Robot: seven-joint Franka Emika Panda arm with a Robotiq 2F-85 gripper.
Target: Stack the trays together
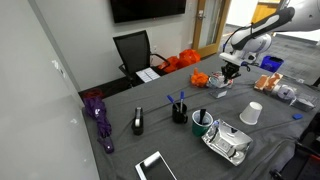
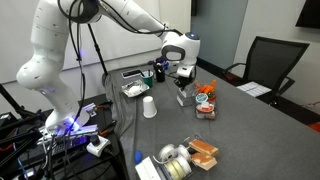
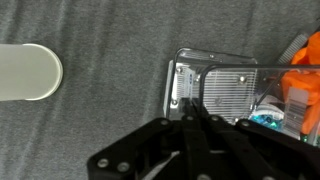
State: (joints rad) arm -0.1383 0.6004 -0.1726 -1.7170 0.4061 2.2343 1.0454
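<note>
So the gripper (image 3: 193,112) comes in from the bottom of the wrist view with its two fingers drawn right together, basically no gap between them. The tips sit over the near end of a clear tray (image 3: 225,95), just inside its rim. They're pinching that rim. The tray is held up above another clear tray on the grey table (image 3: 100,120), directly under and ahead of the gripper. It stretches off to the gripper's right in that view, where there's a pile of orange stuff (image 3: 300,95) beyond it. A white cup (image 3: 28,72) lies well off to the gripper's other side, clear of the tray. In an exterior view the gripper points straight down over the end of that same tray. A silver foil packet (image 1: 228,142) sits well apart from the gripper, out past the white cup. A mug (image 1: 201,120) stands just beside that packet.
</note>
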